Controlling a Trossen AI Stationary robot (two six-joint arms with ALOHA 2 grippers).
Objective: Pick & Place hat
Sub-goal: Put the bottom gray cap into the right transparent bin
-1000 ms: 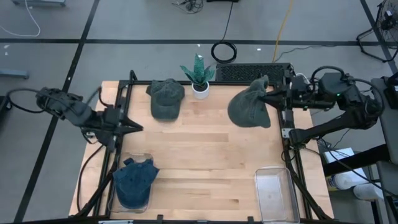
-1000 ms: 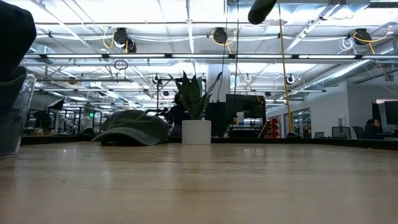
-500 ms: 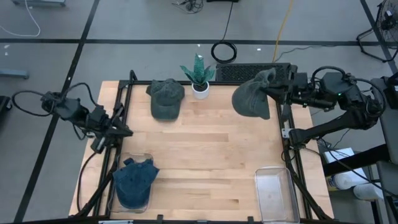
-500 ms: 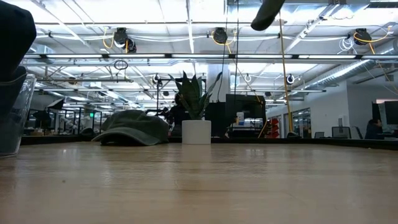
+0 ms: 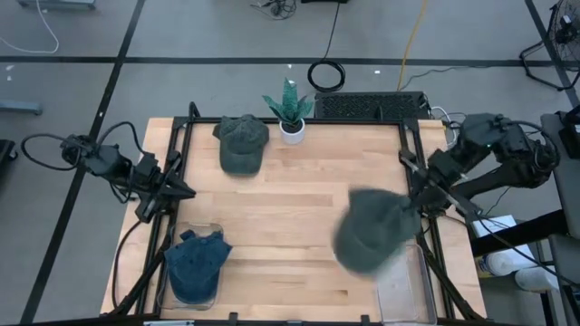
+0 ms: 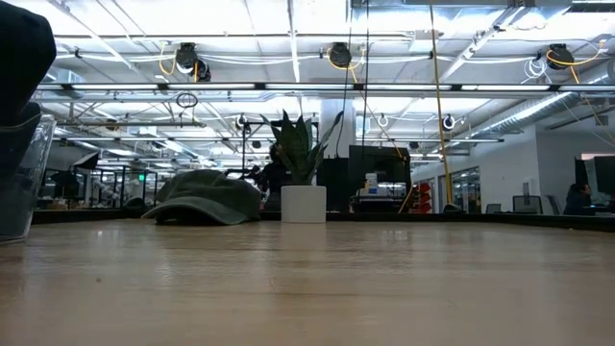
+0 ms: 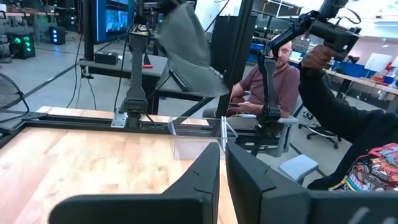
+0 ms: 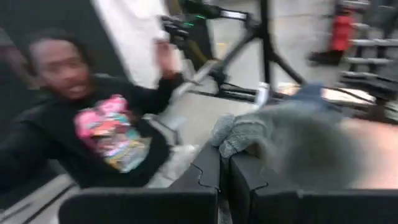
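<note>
Hat (image 5: pixel 243 143) left of plant (image 5: pixel 290 109); cap (image 5: pixel 198 263) in bin (image 5: pixel 215 230)

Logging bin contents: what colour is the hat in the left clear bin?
Dark blue hat, in the clear plastic bin; best in the high view.

The right gripper (image 8: pixel 222 163), its two dark fingers (image 8: pixel 205 167) pressed together, pinches a fold of the grey-green cloth hat (image 8: pixel 292 140), which hangs blurred beyond the fingertips. Farther off, a person in a black shirt with a pink and yellow print (image 8: pixel 109 140) raises a hand (image 8: pixel 165 59).
</note>
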